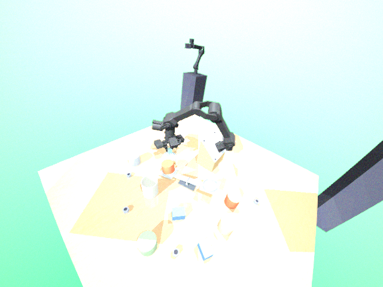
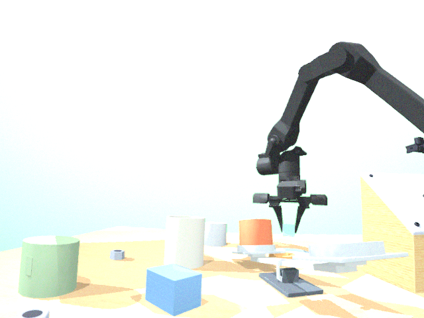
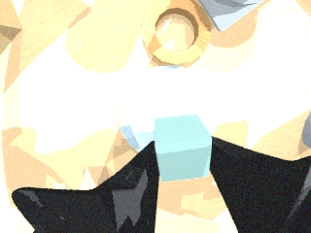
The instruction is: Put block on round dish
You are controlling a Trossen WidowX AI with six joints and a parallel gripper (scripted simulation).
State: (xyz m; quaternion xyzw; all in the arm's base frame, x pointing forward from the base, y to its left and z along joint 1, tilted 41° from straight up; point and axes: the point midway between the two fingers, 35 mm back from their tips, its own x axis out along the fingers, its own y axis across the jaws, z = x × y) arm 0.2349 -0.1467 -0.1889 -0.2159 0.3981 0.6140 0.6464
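My gripper [image 1: 169, 149] [image 2: 288, 228] [image 3: 179, 144] is shut on the light teal block [image 2: 288, 230] [image 3: 183, 157] and holds it in the air, fingers pointing down. The pale round dish, washed out by glare, shows its bluish edge [image 3: 130, 136] in the wrist view; the block appears over its near part. One orange cup [image 1: 167, 167] [image 2: 256, 232] stands on one end of the balance [image 1: 187, 182] [image 2: 291, 290]. The balance's other end holds no cup. The other orange cup [image 1: 231, 202] is on the table, away from the balance and the dish.
An orange ring [image 3: 149, 35] lies beside the dish. A white cylinder [image 1: 149, 188] [image 2: 185, 241], grey cylinder [image 1: 134, 160] [image 2: 216, 234], green mug [image 1: 146, 243] [image 2: 49, 267] and blue box [image 1: 178, 214] [image 2: 173, 289] stand around the balance. A wooden wedge [image 1: 205, 158] [image 2: 383, 236] stands beside it.
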